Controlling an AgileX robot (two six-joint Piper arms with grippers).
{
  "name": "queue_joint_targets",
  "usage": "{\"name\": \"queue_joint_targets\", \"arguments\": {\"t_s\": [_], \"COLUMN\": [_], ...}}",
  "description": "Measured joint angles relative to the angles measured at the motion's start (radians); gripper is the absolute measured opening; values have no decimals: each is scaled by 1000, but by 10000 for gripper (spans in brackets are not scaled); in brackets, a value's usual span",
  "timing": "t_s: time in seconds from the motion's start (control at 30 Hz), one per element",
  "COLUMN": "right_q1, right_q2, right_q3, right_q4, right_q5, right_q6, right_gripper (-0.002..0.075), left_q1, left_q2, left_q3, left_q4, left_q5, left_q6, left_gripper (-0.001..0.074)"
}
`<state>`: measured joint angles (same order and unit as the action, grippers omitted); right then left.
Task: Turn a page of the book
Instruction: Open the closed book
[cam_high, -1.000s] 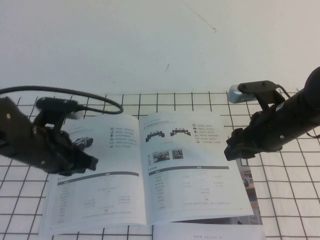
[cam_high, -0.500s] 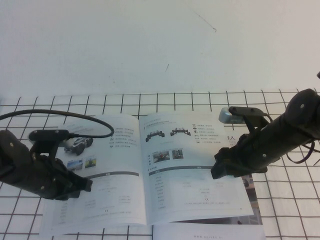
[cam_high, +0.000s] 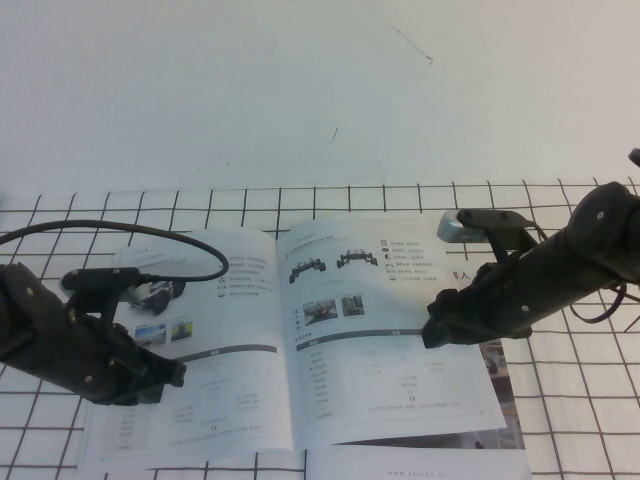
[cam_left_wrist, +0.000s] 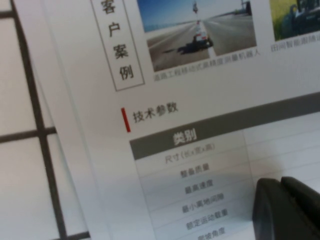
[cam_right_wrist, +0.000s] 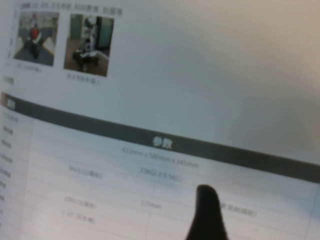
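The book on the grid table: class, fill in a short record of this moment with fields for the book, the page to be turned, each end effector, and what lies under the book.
book: open, lying flat on the grid table
page: right-hand sheet, two black chassis pictured at top, not lifted
left end effector: low over the left-hand page
right end effector: open, over the page's outer edge
underneath: another booklet showing past the book's right edge

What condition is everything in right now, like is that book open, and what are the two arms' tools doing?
book: open, lying flat on the gridded table.
page: not yet turned, right side.
left tool: low over the left-hand page.
right tool: open, over the page.
booklet: partly covered by the book.
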<state>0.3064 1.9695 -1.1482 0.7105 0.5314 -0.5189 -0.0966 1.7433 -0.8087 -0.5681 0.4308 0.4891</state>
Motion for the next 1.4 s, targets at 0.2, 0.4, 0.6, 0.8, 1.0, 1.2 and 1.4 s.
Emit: {"name": "queue_joint_targets", "arguments": {"t_s": [0.2, 0.4, 0.6, 0.8, 1.0, 1.2, 1.4], "right_q1": [0, 0, 0, 0, 9, 22, 22], "right_q2": [0, 0, 0, 7, 25, 29, 29], "right_q3": [0, 0, 0, 0, 0, 0, 0], "right_q4": [-22, -37, -41, 3, 189, 405, 494], "right_q5": [-38, -38, -31, -13, 9, 61, 81], "right_q6": [0, -2, -18, -71, -237, -418, -502], "right_gripper": [485, 485, 485, 485, 486, 487, 486], "left_q1": [0, 0, 0, 0, 0, 0, 0], "left_q2": [2, 2, 2, 2, 2, 2, 2], "left_q3": [0, -2, -2, -2, -2, -2, -2], "left_q4": [-4, -5, -12, -13, -13, -14, -14], "left_q5": [0, 0, 0, 0, 0, 0, 0], "left_q6": [6, 11, 15, 17, 17, 17, 18], "left_gripper": [-3, -3, -4, -4, -4, -4, -4]}}
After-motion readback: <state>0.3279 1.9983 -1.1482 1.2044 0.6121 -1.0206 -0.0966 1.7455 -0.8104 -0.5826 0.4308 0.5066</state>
